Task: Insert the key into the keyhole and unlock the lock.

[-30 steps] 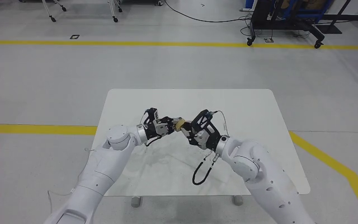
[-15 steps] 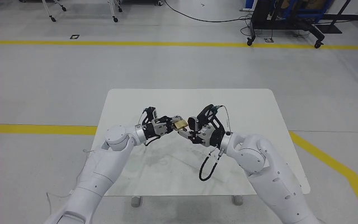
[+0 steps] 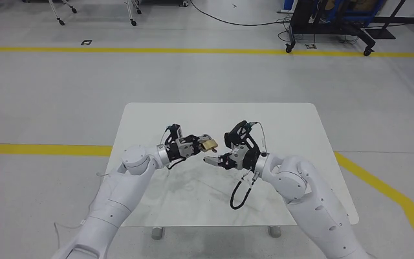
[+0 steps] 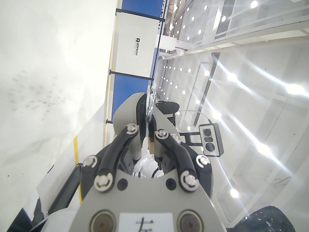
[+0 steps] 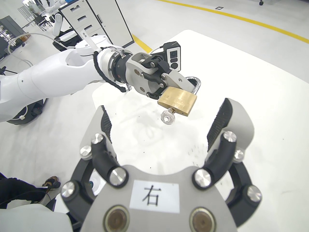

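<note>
Table: we see a white table (image 3: 291, 129) under both arms; the lock is held in the air above its middle, not resting on it.
Left gripper: the left gripper (image 5: 179, 86) is clamped on the lock's shackle. The shackle end sits between its fingers and the keyhole face is turned away from its wrist.
Right gripper: the right gripper (image 3: 215, 159) is spread wide and holds nothing. It sits near the lock, on the side towards the robot, and touches neither the lock nor the key.
Lock: the brass lock (image 5: 177, 100) hangs tilted, and its steel shackle (image 5: 198, 84) looks seated in the body, so we judge it not yet unlocked.
Key: the small silver key (image 5: 168, 117) already sits in the keyhole, with its round head sticking out of the bottom face.
Axis: the key's long axis runs straight out of the lock's underside, slanting down towards the table and towards the right gripper. In the right wrist view its head lies in line with the gap between the open fingers.
Nearer arm: the free right gripper is the one facing the key head.
Next move: we judge that it calls for advancing along that axis, pinching the head on its flat sides, then twisting about the same axis.
</note>
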You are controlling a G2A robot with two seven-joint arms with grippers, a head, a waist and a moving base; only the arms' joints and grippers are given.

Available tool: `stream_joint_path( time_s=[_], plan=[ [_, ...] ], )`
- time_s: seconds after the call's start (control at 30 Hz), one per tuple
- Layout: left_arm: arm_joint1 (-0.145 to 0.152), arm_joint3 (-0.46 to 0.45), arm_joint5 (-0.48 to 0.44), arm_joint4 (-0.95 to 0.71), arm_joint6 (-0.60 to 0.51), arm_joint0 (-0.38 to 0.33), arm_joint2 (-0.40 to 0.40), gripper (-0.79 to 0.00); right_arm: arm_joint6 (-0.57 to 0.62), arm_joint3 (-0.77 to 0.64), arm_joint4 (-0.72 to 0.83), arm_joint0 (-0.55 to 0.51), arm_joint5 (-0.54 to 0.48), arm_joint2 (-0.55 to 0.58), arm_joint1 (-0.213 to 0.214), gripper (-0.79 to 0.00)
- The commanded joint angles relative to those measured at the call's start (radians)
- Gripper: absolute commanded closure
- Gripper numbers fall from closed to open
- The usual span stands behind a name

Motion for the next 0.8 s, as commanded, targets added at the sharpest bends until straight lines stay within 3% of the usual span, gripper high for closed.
stream_joint_path(
  time_s=[0.0,0.27,0.53,0.77],
  plan=[
    [0.0,0.0,0.0,0.016,0.004,-0.002,0.003,0.0,0.001,0.009,0.042,-0.001,-0.021,0.002,0.001,-0.785],
    [0.002,-0.031,-0.018,0.19,0.046,-0.007,0.056,0.0,0.031,0.038,0.208,-0.001,-0.056,0.093,0.015,-0.785],
    [-0.005,-0.056,0.009,0.389,0.143,-0.01,0.135,0.0,-0.021,0.035,0.479,-0.102,-0.152,0.303,0.04,-0.785],
    [-0.015,-0.04,0.034,0.405,0.18,-0.02,0.156,0.0,0.008,0.052,0.612,-0.138,-0.198,0.389,0.055,-0.785]
  ],
)
